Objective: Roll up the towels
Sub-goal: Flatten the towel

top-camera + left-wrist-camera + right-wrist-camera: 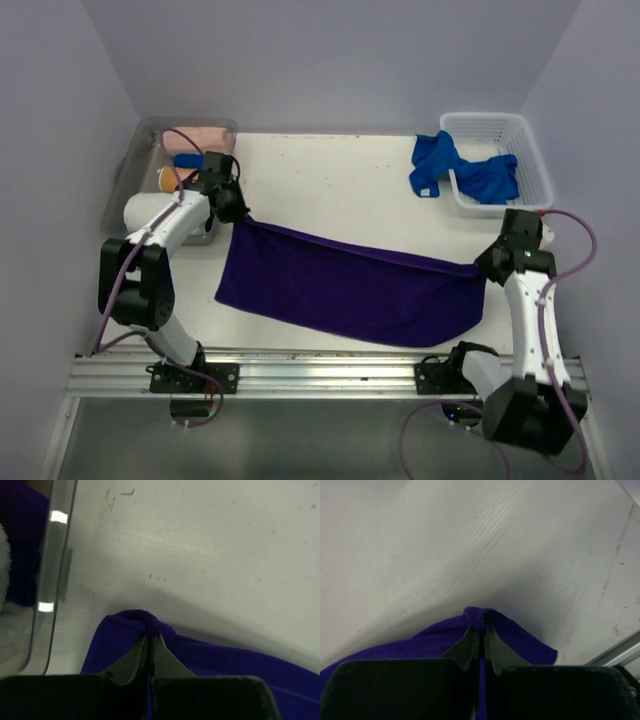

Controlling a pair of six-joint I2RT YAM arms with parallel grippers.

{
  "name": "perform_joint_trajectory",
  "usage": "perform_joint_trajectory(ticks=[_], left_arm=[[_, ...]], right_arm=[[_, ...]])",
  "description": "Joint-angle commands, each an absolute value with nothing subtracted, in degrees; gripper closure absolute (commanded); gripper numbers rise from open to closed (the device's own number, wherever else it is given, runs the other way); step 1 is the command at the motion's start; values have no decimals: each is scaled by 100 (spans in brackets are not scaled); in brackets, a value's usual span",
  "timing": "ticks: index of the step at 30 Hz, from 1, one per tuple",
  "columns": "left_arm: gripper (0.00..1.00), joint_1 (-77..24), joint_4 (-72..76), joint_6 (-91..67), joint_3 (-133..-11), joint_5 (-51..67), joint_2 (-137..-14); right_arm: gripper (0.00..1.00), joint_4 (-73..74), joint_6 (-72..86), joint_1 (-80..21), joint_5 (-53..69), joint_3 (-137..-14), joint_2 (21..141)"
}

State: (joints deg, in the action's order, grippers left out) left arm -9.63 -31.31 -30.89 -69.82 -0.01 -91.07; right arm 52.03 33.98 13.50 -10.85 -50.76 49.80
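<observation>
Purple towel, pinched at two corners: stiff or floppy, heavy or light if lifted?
Probably floppy: the purple towel drapes in soft curves between the left pincer and right pincer. Likely light, since small corner pinches carry it. Slipping seems unlikely; cloth bunches past both tips.

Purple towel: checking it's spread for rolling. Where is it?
Top view: the purple towel spans the near middle of the table, its ends held by the left gripper beside the bin and the right gripper near the basket.

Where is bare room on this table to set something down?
The back middle of the table is free, between the clear bin, the white basket of blue towels, and the purple towel. The front is crowded: left gripper and right gripper hold that towel stretched.
</observation>
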Motion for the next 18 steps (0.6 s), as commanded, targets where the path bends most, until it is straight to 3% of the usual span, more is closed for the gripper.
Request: perform_joint_trajectory(ticks=[1, 10, 18], left_arm=[[100, -1046, -2662, -3164, -7547, -351, -9735], [100, -1046, -3102, -3147, -9173, -483, -11283], [100, -1011, -3392, -3041, -10097, -633, -12066]], right_arm=[[100, 3692, 3648, 1354, -1203, -4843, 6165], [100, 2919, 3279, 1362, -1618, -5878, 8030], [100, 2804, 3199, 1433, -1407, -6495, 8771]])
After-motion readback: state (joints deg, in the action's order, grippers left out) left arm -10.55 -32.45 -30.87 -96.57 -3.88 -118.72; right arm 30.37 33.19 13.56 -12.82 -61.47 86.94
